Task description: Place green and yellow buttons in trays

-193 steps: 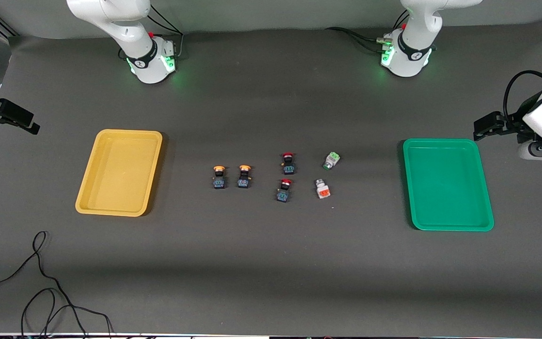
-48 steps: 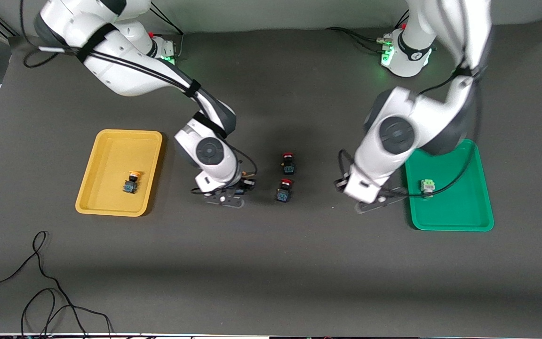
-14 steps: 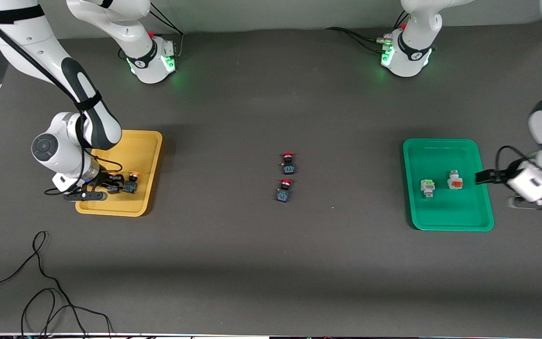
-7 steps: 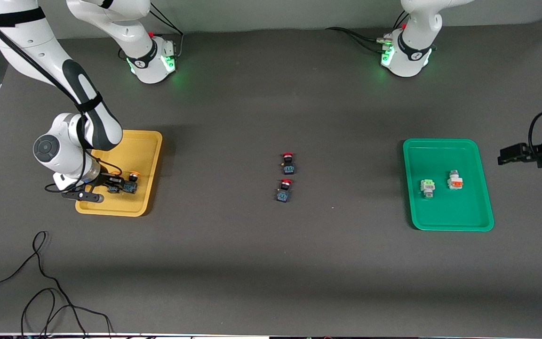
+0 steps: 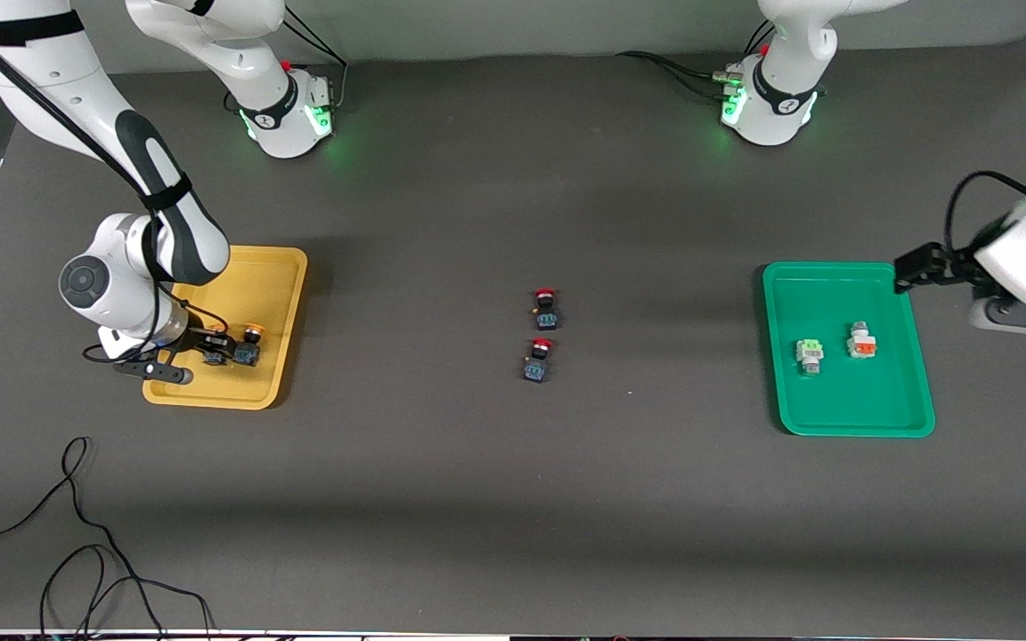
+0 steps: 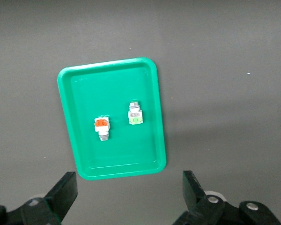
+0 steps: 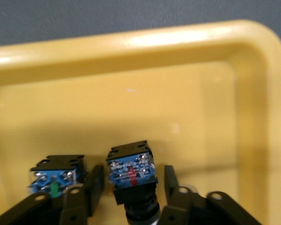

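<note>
The right gripper [image 7: 130,187] sits low inside the yellow tray [image 5: 277,267], at the corner nearest the front camera and toward the right arm's end of the tabletop [image 5: 495,499]; its fingers [image 7: 94,185] stand slightly apart on either side of a black-bodied yellow button [image 7: 131,173], which rests on the tray floor – whether they touch it I cannot tell; a second yellow button [image 5: 248,345] lies just beside it in the same tray

The left gripper [image 6: 129,199] hangs in the air off the left arm's end of the green tray [image 5: 842,418], fingers [image 6: 63,194] wide apart and holding nothing; in that tray lie the green button [image 5: 809,353] and, near it, a white button with an orange face [image 5: 861,343]

Two red-capped buttons [image 5: 541,347] stand mid-tabletop – well apart from both trays; a black cable [image 5: 77,552] trails near the front edge
</note>
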`<state>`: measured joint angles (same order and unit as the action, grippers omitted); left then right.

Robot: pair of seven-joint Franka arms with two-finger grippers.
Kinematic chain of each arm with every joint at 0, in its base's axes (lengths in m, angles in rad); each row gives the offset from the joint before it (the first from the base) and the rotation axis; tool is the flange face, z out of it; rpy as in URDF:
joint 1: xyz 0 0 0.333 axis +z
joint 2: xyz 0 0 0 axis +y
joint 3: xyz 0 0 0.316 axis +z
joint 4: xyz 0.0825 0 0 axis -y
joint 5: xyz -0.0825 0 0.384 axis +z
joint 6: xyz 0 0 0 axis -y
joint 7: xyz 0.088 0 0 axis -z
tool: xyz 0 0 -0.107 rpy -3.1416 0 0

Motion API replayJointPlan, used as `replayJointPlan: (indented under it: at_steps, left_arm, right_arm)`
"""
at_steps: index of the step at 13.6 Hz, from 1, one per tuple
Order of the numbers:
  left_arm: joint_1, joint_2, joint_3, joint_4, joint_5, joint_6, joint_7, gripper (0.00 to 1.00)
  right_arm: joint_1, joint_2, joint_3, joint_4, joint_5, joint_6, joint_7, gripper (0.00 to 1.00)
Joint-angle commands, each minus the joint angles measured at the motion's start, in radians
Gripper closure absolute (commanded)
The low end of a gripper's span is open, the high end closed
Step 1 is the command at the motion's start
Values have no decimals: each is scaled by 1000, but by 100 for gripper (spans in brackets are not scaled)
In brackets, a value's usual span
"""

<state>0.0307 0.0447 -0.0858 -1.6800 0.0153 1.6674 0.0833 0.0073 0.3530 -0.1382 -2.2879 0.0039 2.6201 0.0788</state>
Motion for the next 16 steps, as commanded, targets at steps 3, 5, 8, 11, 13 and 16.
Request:
replayJointPlan:
  at_steps: [3, 5, 8, 11, 13, 16]
  left_arm:
    - [-95, -60, 74, -12, -35, -50, -60, 0]
    - [-91, -60, 74, 0, -38, -92, -60, 0]
    - [-87, -62, 74, 3, -38, -121, -60, 0]
    - [-91, -63, 72, 3, -37, -127, -62, 0]
    - [-89, -63, 72, 5, -37, -123, -62, 0]
    - [-87, -63, 75, 6, -37, -123, -56, 0]
  right_arm:
    - [2, -193, 8, 28, 10, -204, -19, 0]
    - [3, -262, 25, 42, 10, -260, -8, 0]
    - [3, -322, 83, 201, 10, -530, 27, 0]
    - [2, -347, 136, 381, 7, -760, 82, 0]
    - [2, -362, 149, 493, 7, -883, 90, 0]
    - [-6, -356, 134, 681, 8, -1060, 76, 0]
